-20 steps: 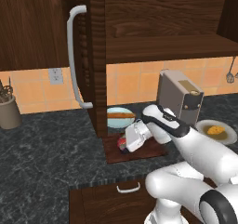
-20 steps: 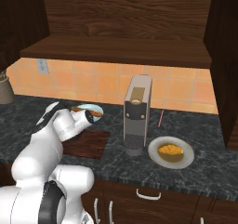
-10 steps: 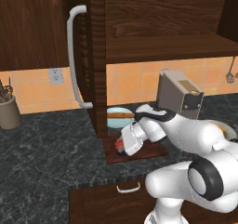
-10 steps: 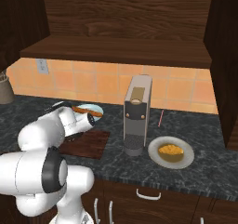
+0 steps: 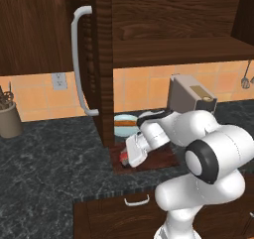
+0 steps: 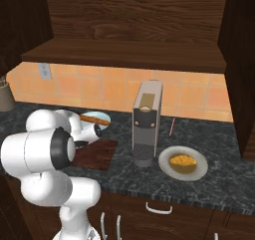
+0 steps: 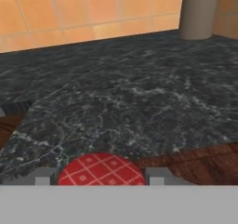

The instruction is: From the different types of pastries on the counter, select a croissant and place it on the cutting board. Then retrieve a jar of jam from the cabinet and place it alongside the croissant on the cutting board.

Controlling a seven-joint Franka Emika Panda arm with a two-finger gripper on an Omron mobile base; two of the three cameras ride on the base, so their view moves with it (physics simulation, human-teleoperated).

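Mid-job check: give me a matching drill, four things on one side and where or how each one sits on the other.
Things:
1. jar of jam
2. cutting board
3. cabinet door
4. plate

Places or states:
A. right of the coffee machine
B. between the fingers
C. swung open
D. flat on the counter, left of the coffee machine

Pairs: 1-B, 2-D, 3-C, 4-A

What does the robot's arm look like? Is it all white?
Mostly. The arm is made of smooth, round, glossy white shells, with dark rings at the joints. Its gripper has two small grey, blocky fingertips.
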